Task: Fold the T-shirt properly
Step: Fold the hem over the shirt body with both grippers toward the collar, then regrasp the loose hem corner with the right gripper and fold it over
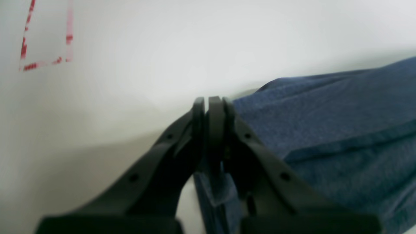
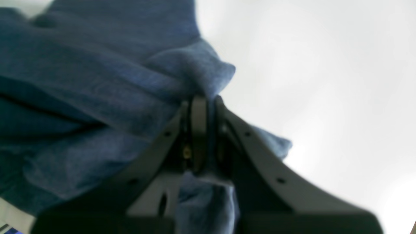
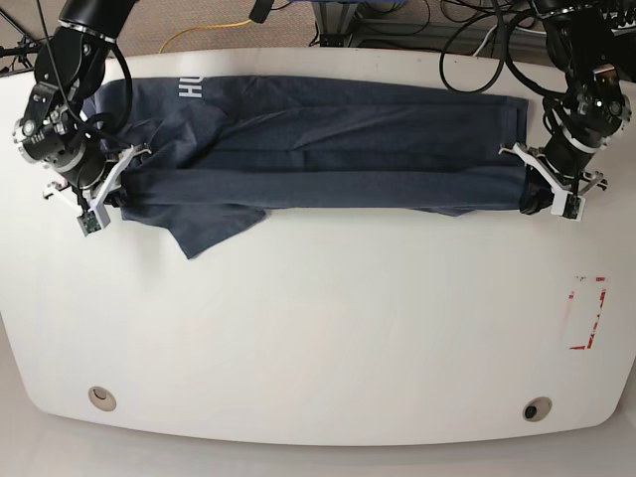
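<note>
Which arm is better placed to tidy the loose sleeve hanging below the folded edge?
Right. The right gripper grips the T-shirt beside that sleeve flap. The left gripper is clamped on the opposite end.

Bright even light, wrist cams prob. defocused

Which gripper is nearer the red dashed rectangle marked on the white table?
Left. The left gripper sits just above the red dashed rectangle; the right gripper is across the table.
</note>
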Robot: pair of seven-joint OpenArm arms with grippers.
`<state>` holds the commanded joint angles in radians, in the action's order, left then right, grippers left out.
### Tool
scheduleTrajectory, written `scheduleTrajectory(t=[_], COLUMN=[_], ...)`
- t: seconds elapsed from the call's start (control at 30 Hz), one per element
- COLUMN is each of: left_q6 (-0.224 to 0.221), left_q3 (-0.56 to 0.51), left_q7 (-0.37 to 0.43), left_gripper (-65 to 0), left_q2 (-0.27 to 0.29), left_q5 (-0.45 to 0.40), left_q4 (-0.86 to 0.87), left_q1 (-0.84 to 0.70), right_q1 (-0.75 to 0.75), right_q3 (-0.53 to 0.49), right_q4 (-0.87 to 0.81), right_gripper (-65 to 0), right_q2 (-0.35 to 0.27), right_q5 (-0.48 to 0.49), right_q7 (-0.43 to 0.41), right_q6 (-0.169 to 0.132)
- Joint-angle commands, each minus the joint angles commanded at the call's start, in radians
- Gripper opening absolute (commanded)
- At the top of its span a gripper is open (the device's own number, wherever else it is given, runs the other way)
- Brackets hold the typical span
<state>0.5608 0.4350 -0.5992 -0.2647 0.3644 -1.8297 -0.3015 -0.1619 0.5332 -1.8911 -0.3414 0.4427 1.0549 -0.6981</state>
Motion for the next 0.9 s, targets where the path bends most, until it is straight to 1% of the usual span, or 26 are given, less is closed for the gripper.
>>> scheduleTrajectory(t=[0.07,0.2,0.3,0.47,0.5,0.57,0.6,0.63,0.67,0.73,0.77,0.8,0.83,0.9], left_q6=[0.000,0.000,0.002,0.002,0.002,0.002,0.002,0.002,0.002,0.002,0.002,0.002,0.002,0.002], left_q3=[0.000,0.002,0.014,0.014,0.014,0.014,0.014,0.014,0.014,0.014,0.015,0.020,0.031,0.058], left_q7=[0.000,0.000,0.000,0.000,0.000,-0.015,-0.037,-0.066,-0.097,-0.130,-0.138,-0.141,-0.141,-0.143], left_gripper=[-65.0,-65.0,-65.0,-65.0,-65.0,-63.7,-61.1,-57.1,-51.7,-43.1,-39.0,-35.3,-32.8,-29.9], left_q2=[0.000,-0.002,-0.002,-0.002,-0.002,-0.006,-0.017,-0.029,-0.040,-0.048,-0.048,-0.052,-0.058,-0.060], left_q5=[0.000,-0.002,-0.002,-0.008,-0.008,-0.008,-0.008,-0.008,-0.005,-0.006,-0.006,-0.006,-0.006,0.000], left_q4=[0.000,0.006,0.006,0.014,0.021,0.044,0.055,0.069,0.081,0.087,0.091,0.091,0.084,0.074], left_q1=[-0.026,-0.060,-0.084,-0.091,-0.091,-0.091,-0.087,-0.086,-0.080,-0.052,-0.043,-0.040,-0.041,-0.043], right_q1=[-0.020,-0.061,-0.075,-0.104,-0.109,-0.110,-0.110,-0.110,-0.109,-0.106,-0.104,-0.101,-0.100,-0.097], right_q3=[0.002,0.046,0.060,0.066,0.068,0.069,0.071,0.071,0.071,0.075,0.092,0.120,0.137,0.149], right_q4=[0.000,-0.002,0.002,0.003,0.003,0.005,0.006,0.015,0.023,0.031,0.031,0.028,0.025,0.023], right_gripper=[-63.9,-63.7,-63.7,-62.6,-60.1,-48.8,-43.4,-35.8,-27.0,-15.7,-11.9,-9.8,-9.7,-9.7], right_q2=[0.015,0.046,0.066,0.068,0.068,0.068,0.068,0.068,0.064,0.058,0.057,0.061,0.064,0.064], right_q5=[0.000,0.000,-0.005,-0.005,-0.005,-0.006,-0.008,-0.008,-0.008,-0.008,-0.008,-0.006,-0.006,-0.002], right_q7=[0.000,0.000,0.000,0.000,0.000,0.000,0.000,0.000,0.000,-0.002,-0.002,-0.002,-0.002,-0.002], right_q6=[0.000,0.000,0.000,0.000,0.000,0.000,0.000,0.000,0.000,0.000,0.000,0.000,0.000,0.000])
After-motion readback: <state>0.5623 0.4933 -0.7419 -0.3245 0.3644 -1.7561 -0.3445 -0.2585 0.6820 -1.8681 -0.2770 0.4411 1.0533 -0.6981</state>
